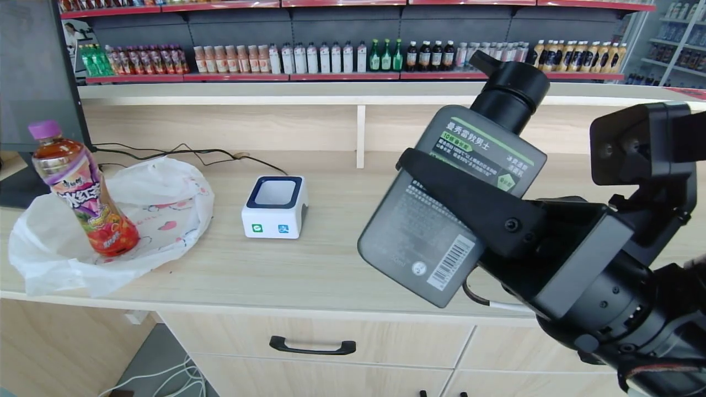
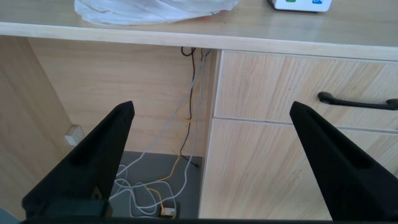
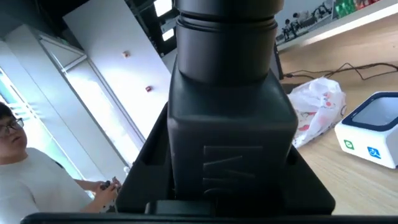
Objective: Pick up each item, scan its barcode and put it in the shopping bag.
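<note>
Right gripper [image 1: 424, 176] was clamped on the dark grey pump bottle [image 1: 419, 231], one finger running diagonally across the back label and the other hidden behind. The bottle hung in the air above the counter [image 1: 331, 264], tilted, with its pump head toward 1 o'clock. The scanner [image 1: 274, 207] sat at the bottle's 9 o'clock, well apart from it. The barcode [image 1: 451, 262] was in the bottle's 5 o'clock corner, not covered by the finger, and it faced up toward the head camera. The scanner window also faced up, so I judged the scan not yet done, and the wrist would need a big roll to bring the code down over the window. Main risk: slick plastic held across its flat faces with the heavy end hanging below the fingers, so it could pivot or slip out during that roll. In the right wrist view the bottle [image 3: 230, 124] looked square between the fingers, nothing loose so far. Second risk: the shopping bag [image 1: 165, 182], at 9 o'clock from the scanner, lay slumped with no obvious open mouth. A drink bottle [image 1: 83, 193] leaned in it, so a drop there could knock that over or land on the plastic outside the bag. Left gripper [image 2: 208, 162] hung wide open and empty below the counter edge, in front of the cabinet, with the drawer handle [image 2: 357, 102] at its 2 o'clock. It was not placed to hold the bag open.
</note>
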{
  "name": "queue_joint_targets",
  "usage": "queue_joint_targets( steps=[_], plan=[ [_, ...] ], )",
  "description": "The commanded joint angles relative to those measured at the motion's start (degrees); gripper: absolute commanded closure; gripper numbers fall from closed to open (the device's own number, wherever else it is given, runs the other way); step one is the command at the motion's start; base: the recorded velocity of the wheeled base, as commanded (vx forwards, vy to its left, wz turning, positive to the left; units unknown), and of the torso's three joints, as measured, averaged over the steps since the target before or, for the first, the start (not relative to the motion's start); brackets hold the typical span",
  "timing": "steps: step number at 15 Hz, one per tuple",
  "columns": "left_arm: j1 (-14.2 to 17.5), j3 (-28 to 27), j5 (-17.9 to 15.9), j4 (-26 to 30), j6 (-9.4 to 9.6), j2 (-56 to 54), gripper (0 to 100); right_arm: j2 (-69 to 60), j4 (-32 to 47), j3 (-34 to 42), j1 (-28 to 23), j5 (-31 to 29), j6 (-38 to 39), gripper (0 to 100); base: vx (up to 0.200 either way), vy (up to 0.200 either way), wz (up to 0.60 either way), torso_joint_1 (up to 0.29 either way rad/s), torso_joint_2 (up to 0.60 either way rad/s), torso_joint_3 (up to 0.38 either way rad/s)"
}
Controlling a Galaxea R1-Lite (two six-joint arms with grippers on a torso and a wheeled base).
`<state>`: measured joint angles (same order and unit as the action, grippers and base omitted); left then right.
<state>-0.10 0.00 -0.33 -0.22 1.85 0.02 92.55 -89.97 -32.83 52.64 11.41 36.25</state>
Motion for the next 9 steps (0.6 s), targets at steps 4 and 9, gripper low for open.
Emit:
queue_joint_targets(
  steps=[4,9],
  plan=[
    [0.01,0.0,-0.02,-0.04,-0.01,-0.02,0,0.61,-0.03,-0.48,-3.77,0.1,-14.63,100,0.0,0.0,0.0,0.0,0.0,0.0],
    [0.01,0.0,-0.02,-0.04,-0.01,-0.02,0,1.84,-0.03,5.06,-8.08,-10.62,-30.89,100,0.0,0.0,0.0,0.0,0.0,0.0]
  ],
)
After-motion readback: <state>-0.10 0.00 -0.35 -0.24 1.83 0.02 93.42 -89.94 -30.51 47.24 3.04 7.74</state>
